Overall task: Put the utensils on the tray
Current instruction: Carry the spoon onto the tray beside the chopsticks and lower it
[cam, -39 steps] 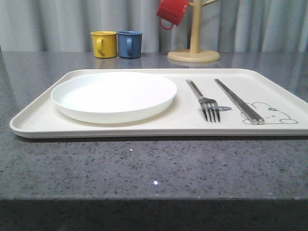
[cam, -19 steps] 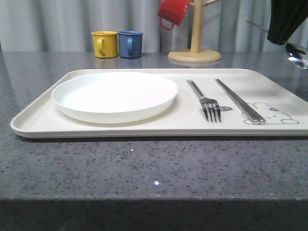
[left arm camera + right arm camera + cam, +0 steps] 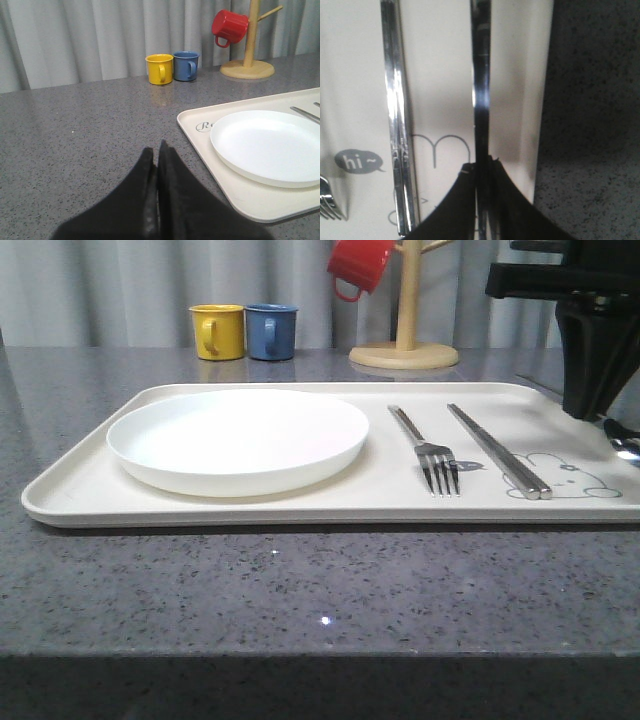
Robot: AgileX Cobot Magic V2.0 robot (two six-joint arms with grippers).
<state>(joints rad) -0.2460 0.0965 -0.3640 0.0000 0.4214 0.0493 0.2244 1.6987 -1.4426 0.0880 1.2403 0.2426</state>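
spoon (image 3: 481, 75) pinched in right end effector (image 3: 482, 172), over tray (image 3: 440, 75)

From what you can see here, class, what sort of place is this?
Probably a kitchen or dining counter: a speckled grey stone worktop, a wooden mug tree holding a red mug, and a cream tray set with a white plate.

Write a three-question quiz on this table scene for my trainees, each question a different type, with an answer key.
1. True or false: the fork lies on the white plate.
2. Which utensil does the right gripper hold? A) chopsticks B) spoon C) fork
3. Fill in: the red mug hangs on a wooden ____.

Key
1. False; it lies on the tray, between plate and chopsticks.
2. B; the jaws are shut on its handle.
3. Mug stand.
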